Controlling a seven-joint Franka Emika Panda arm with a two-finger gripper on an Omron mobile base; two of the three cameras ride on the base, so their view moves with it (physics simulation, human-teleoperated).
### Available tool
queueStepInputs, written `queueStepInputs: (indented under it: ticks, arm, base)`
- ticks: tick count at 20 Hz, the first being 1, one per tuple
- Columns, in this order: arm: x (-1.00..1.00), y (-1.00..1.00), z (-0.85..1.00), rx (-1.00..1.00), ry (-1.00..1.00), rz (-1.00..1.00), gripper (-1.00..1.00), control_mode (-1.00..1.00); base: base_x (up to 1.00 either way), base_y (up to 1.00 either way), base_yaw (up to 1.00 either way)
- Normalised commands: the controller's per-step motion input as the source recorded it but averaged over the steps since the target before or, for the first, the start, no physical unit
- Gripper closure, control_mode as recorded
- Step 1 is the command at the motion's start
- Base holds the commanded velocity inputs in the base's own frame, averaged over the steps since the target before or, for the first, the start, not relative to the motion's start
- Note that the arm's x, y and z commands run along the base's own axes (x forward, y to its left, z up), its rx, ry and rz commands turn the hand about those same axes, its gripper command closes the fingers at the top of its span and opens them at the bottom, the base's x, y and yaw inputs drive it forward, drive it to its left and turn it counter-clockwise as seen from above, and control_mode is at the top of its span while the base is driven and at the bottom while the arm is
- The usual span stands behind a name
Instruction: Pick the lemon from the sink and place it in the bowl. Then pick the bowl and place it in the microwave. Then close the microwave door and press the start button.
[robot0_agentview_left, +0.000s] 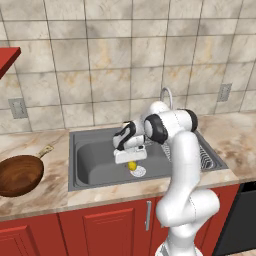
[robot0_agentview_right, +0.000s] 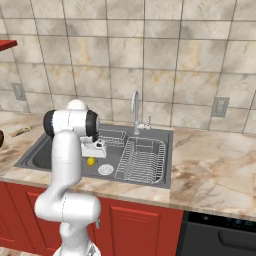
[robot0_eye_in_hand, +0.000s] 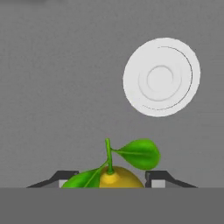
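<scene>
The yellow lemon (robot0_eye_in_hand: 117, 177), with green leaves on its stem, sits between my two dark fingertips, which press on its sides. My gripper (robot0_agentview_left: 131, 161) points down into the grey sink (robot0_agentview_left: 95, 155), shut on the lemon (robot0_agentview_left: 131, 165) just above the basin floor, beside the round pale drain (robot0_eye_in_hand: 161, 76). From the right side the lemon (robot0_agentview_right: 90, 161) shows under the gripper (robot0_agentview_right: 92, 156), left of the drain (robot0_agentview_right: 105, 169). The reddish-brown bowl (robot0_agentview_left: 20, 175) stands on the counter left of the sink. The microwave and its door are out of view.
A wire rack (robot0_agentview_right: 142, 160) fills the sink's right part, and a curved steel tap (robot0_agentview_right: 134, 110) rises behind it. A tan object (robot0_agentview_left: 46, 149) lies by the bowl's far edge. A black appliance front (robot0_agentview_right: 220, 235) sits under the counter at the right.
</scene>
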Motion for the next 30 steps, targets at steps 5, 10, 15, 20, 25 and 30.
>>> queueStepInputs:
  ticks: [5,10,15,20,25,30]
  arm:
    - [-0.45,0.23,1.00,0.00,-0.18,0.09,1.00,-1.00]
    - [-0.82,0.46,1.00,0.00,-0.19,0.23,1.00,-1.00]
    - [-0.87,0.45,1.00,0.00,-0.24,0.32,1.00,-1.00]
    - [-0.63,0.58,1.00,0.00,-0.11,0.25,1.00,-1.00]
    - [-0.37,1.00,1.00,0.00,0.02,0.17,1.00,-1.00]
    - [-0.24,1.00,0.75,0.00,0.09,0.18,1.00,-1.00]
  base:
    - [0.00,0.00,0.00]
    - [0.00,0.00,0.00]
    - [0.00,0.00,0.00]
    - [0.00,0.00,0.00]
    - [0.00,0.00,0.00]
    - [0.00,0.00,0.00]
